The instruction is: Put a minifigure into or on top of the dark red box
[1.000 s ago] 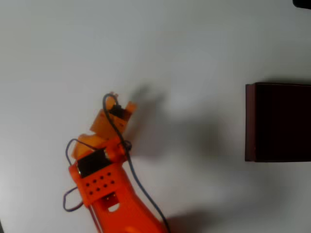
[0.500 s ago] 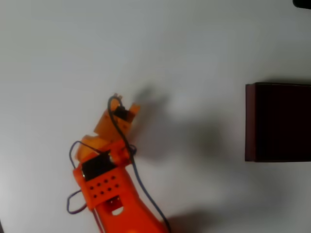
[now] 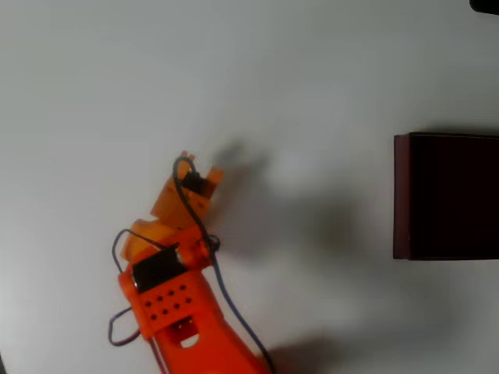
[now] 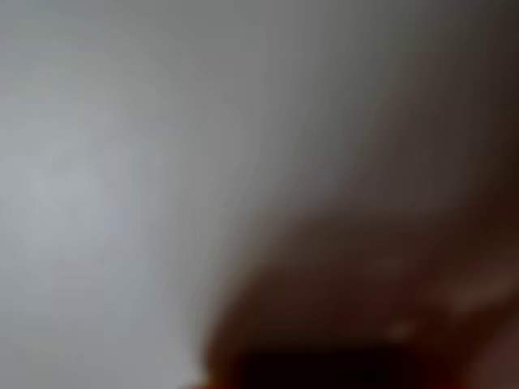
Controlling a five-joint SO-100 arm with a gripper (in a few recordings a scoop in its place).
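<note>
While the hand (image 3: 189,167) sits low over the white bench (image 3: 312,70) at lower left of the overhead view, well apart from the dark red box (image 3: 401,195) at the right edge, note these entries:

Risk, grasp: you cannot tell from either view whether the hand is apart, together or clamped on anything; its tips lie under the orange wrist and a dark cable. If you lift on an unconfirmed grip, the figure may stay on the bench or drop on the way across

Risk, sight: the wrist view is a grey and brown blur, so you have no close check on the pinch

Risk, carry: the crossing to the box runs over open bench; a loose pinch on so small a piece could shed it short of the near wall

Item, minifigure: not made out with any certainty; if present, it is hidden beneath the hand

Item, dark red box: rectangular, thin maroon walls, near-black interior, cut off by the right edge, open side up, nothing discernible inside
</note>
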